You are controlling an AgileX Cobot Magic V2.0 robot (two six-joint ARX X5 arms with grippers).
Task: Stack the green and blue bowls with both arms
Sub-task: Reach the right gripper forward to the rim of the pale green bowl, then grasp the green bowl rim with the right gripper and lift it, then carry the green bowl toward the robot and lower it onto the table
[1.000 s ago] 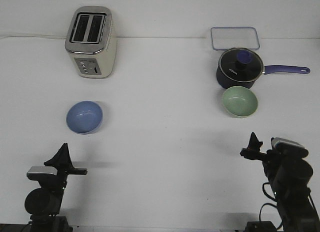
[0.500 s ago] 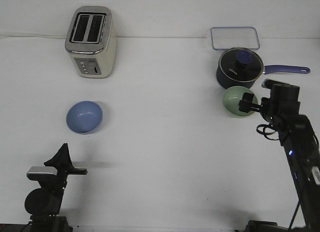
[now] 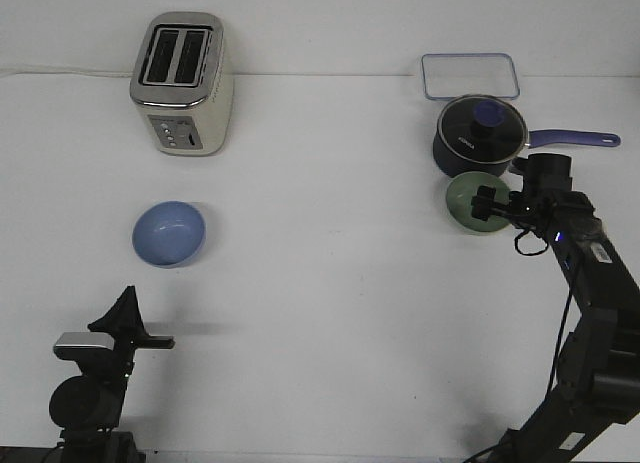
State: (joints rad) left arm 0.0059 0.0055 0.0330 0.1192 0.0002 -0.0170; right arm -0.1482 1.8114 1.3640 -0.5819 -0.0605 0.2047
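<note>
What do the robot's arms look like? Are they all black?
Mostly black. The right arm has jointed black segments, thin black cables and a tiny blue light. The left arm has a round black joint, a silver-grey block, and pointed black jaws on the left gripper.

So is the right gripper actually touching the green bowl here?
Cannot tell. In the front view the right gripper overlaps the green bowl, fingers over its inside, but that single angle shows neither contact nor gap.

Right arm (image 3: 590,313) stretched far forward and up from the near right corner, wrist bent, right gripper (image 3: 487,205) pointing left; finger spread unclear. Left arm (image 3: 90,398) folded low at the near left, left gripper (image 3: 127,308) raised, fingers together, pointing up.
</note>
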